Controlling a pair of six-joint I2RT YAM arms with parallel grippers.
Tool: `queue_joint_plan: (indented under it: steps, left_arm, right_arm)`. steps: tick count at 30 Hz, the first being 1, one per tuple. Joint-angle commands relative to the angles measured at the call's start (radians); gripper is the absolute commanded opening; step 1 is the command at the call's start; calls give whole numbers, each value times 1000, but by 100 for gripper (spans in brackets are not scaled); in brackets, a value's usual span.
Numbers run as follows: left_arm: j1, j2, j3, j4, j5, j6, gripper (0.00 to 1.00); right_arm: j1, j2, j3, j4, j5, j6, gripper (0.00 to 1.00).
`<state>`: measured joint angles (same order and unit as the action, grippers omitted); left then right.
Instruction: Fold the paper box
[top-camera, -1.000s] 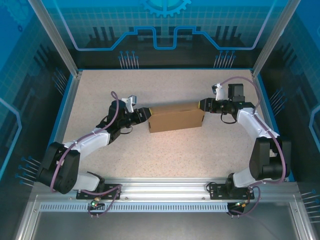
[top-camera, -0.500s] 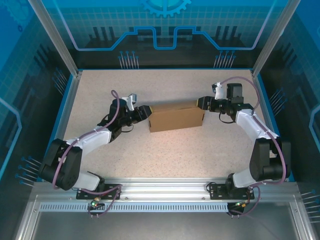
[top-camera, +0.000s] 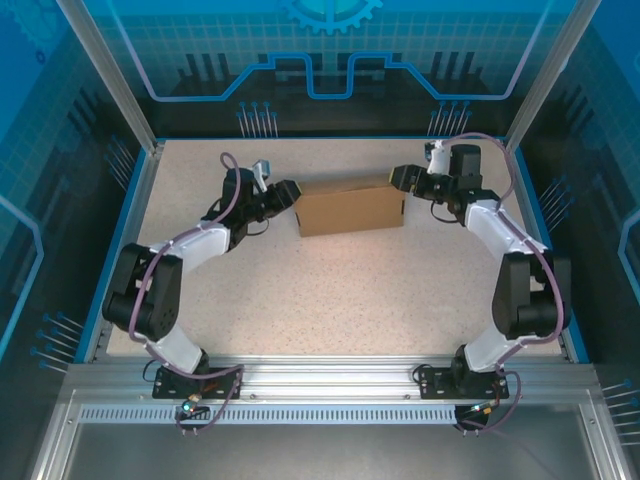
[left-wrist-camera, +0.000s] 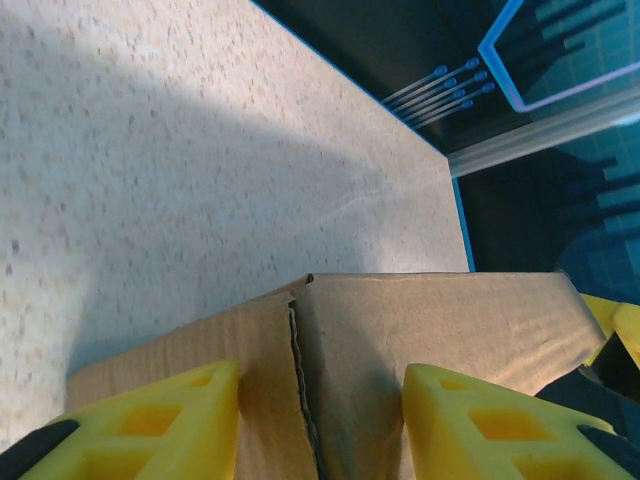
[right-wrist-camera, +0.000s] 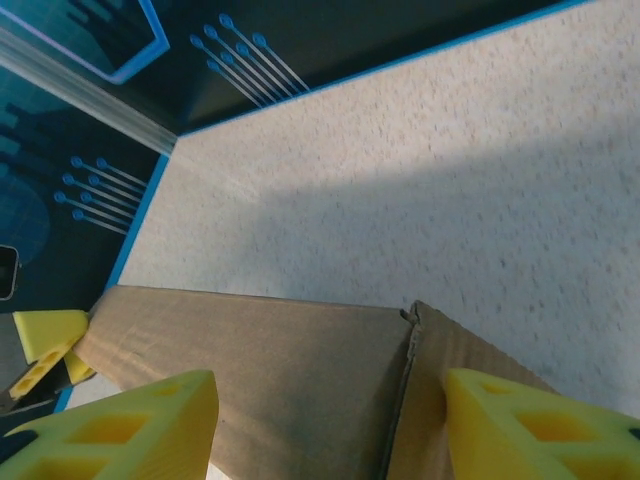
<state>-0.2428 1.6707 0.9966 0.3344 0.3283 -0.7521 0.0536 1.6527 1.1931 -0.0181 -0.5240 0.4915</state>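
I see the box (top-camera: 350, 208) held up above the speckled surface (top-camera: 330, 300), right between my two claws. It is plain brown cardboard. It is folded up into a closed, long shape, and its top looks flat and shut.

My left claw (top-camera: 288, 194) is at the left end of the box. In the left wrist view its yellow fingers (left-wrist-camera: 150, 425) sit one on each side of that end. The cardboard fills the gap from one finger to the other, so this claw is partly closed and holding the box. A folded seam runs up the cardboard between the two fingers, where two sides of the box meet at a corner.

My right claw (top-camera: 398, 178) is at the right end of the box, near its back corner. In the right wrist view its yellow fingers (right-wrist-camera: 120, 430) stand wide apart, with the box end between them. There is a seam in the cardboard here too, closer to the right-hand finger in that view. I can't tell if these fingers press on the box.

Each wrist view shows a bit of the other claw's yellow finger past the far end of the box.

Both arms bend inward toward the box.
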Motion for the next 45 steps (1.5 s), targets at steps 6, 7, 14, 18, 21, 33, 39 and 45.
queue_joint_plan:
  steps: [6,7,14,18,21,33,39,45]
  left_arm:
    - [-12,145,274,-58,74,110,48]
    - [-12,157,282,-52,82,108,48]
    - [-16,163,231,8,112,115,49]
    - [-27,130,154,45,118,117,49]
    - [-42,99,90,61,114,125,50]
    - [-122,19,-185,204,73,93,55]
    - [-136,51,-290,283,47,69,57]
    - [-136,25,-354,258,-41,118,65]
  right_arm:
    - [80,157,208,25,-113,7,60]
    - [83,164,212,21,-113,-4,60]
    - [89,153,156,-7,-91,-85,60]
    - [96,106,72,9,-80,-103,60]
    - [104,54,-6,19,-63,-117,61]
    - [129,-69,-277,83,-28,-95,64]
    - [129,-81,-383,76,27,-83,66]
    - [128,-117,-386,-76,223,-132,68]
